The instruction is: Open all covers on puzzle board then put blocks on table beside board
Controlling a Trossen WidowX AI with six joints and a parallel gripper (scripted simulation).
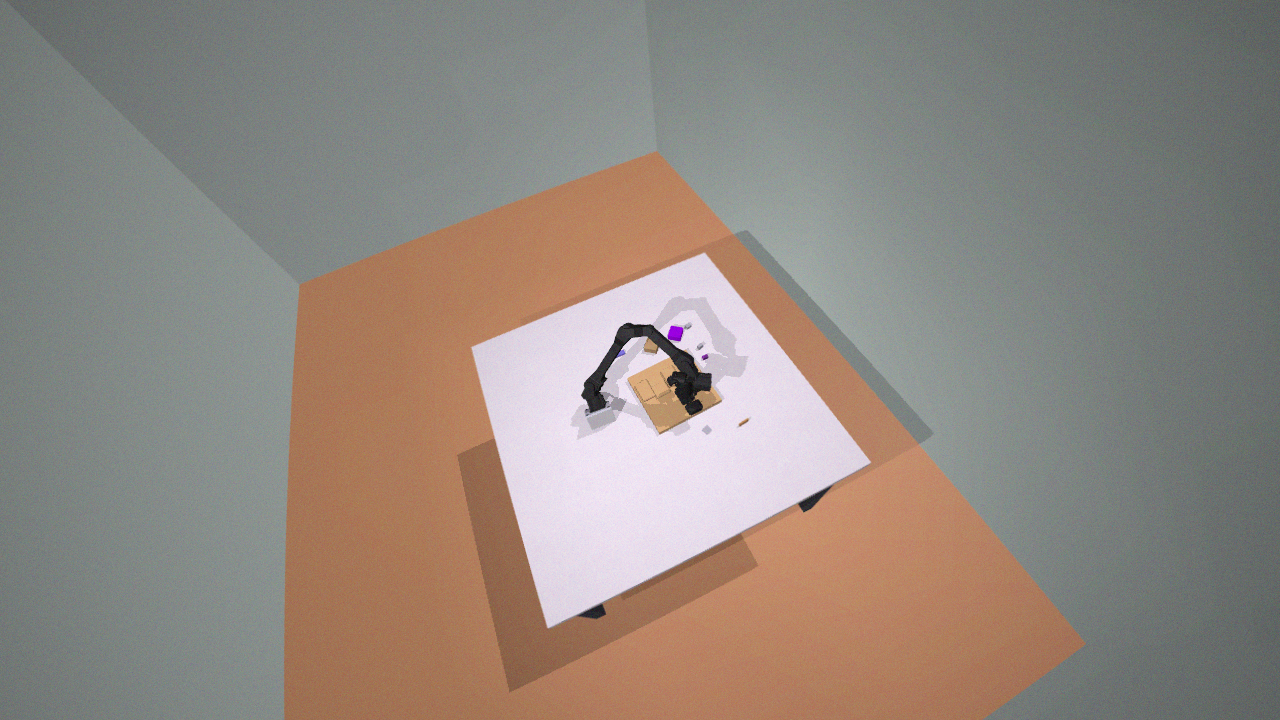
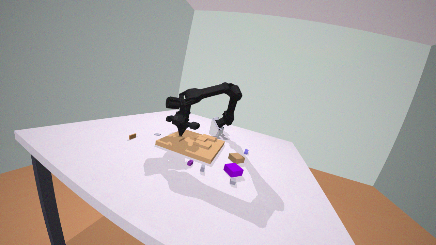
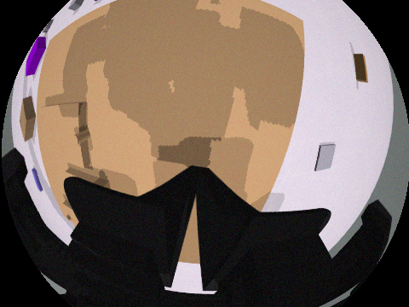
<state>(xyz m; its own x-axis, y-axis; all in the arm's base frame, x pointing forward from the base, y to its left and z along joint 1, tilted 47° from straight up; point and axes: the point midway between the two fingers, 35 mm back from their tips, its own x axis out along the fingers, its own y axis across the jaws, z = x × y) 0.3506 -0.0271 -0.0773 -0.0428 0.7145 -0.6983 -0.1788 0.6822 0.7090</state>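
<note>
The tan puzzle board (image 1: 671, 421) (image 2: 213, 152) (image 3: 264, 170) lies flat on the table. Toward the arm's base side it bears raised tan plates, among them one front plate (image 2: 203, 145) and one plate behind it (image 2: 201, 138). Another low raised plate (image 2: 180, 139) is beside my fingertips. My gripper (image 2: 181, 135) (image 3: 198, 170) is shut and empty, pointing down with its tips at or just above the board; contact cannot be told. Shadow covers much of the board in the wrist view. No well or block inside one can be made out; the hand hides part of the board.
Near the board lie a large purple box (image 1: 675, 333) (image 2: 233, 170) (image 3: 36, 57), a tan box (image 1: 650, 346) (image 2: 236, 157), a blue piece (image 2: 246, 151), a small purple piece (image 2: 190, 163) and small grey pieces. A brown piece (image 2: 132, 136) (image 3: 360, 67) and a flat grey piece (image 2: 157, 134) (image 3: 325, 157) lie opposite.
</note>
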